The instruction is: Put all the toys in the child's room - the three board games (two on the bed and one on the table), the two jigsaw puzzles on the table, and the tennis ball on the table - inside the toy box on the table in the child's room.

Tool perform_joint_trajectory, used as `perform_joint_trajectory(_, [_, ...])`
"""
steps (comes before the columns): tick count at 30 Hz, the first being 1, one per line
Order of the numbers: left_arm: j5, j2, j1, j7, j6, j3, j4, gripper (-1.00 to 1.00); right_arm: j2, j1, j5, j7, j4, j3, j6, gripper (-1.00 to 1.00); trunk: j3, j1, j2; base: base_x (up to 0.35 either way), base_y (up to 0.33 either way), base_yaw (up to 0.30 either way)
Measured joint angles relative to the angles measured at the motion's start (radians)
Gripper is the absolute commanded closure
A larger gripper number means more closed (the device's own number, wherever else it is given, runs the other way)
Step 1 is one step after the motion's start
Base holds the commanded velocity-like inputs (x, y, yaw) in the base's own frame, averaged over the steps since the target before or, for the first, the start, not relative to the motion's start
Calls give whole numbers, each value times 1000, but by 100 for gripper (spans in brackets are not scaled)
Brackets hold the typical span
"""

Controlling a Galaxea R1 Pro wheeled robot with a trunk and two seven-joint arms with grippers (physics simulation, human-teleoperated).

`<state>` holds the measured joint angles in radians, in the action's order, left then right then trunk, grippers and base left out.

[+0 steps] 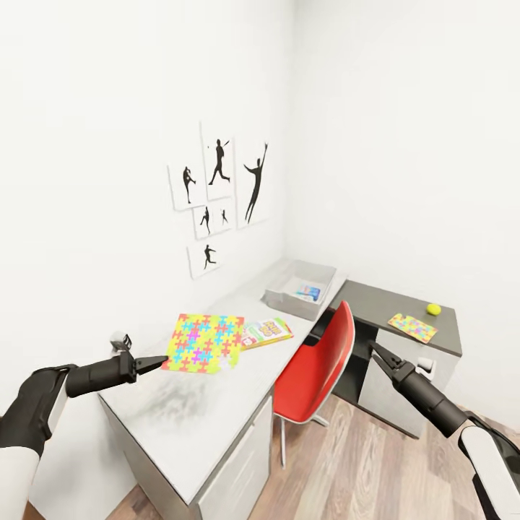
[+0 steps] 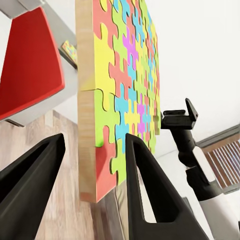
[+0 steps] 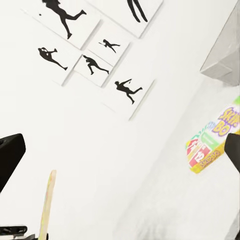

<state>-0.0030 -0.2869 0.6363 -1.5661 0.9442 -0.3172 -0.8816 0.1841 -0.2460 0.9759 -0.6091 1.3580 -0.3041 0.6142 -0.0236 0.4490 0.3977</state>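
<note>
Above the pale grey desk (image 1: 195, 433) beside the wall, one jigsaw puzzle (image 1: 204, 342) hangs wholly in the air, tilted, held by the left gripper (image 1: 160, 361). In the left wrist view the puzzle's wooden edge sits between the two black fingers (image 2: 150, 195), and the jaws seem to grip it at the lower corner. Just beside this puzzle lies the Skip-Bo board game (image 1: 266, 332), flat on the desk. Farther along the desk, near the corner of the room, is the translucent grey toy box (image 1: 285, 295), and a small blue board game (image 1: 308, 293) lies inside it. The second jigsaw puzzle (image 1: 412, 327) lies flat on the lower dark grey section (image 1: 375, 300), with the tennis ball (image 1: 433, 309) near it, not touching. A red-and-white swivel chair (image 1: 318, 368) stands before the desk. The right gripper (image 1: 377, 352) hangs in the air beside the chair, holding nothing, and its jaws are apart in the right wrist view. Black baseball-player pictures (image 1: 220, 195) hang on the white wall above the desk.
</note>
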Motion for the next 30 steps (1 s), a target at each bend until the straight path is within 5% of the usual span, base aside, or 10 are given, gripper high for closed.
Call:
perform_joint_trajectory(22, [-1,2,-1,0,0,1,0,100,0,0,0,0,1,0,0,-100,0,0,0,184,-256,0])
perform_joint_trajectory(30, [0,1,-1,0,0,1,0,100,-2,0,-1,0,2,1,0,-100,4,0,0,184,-256,177])
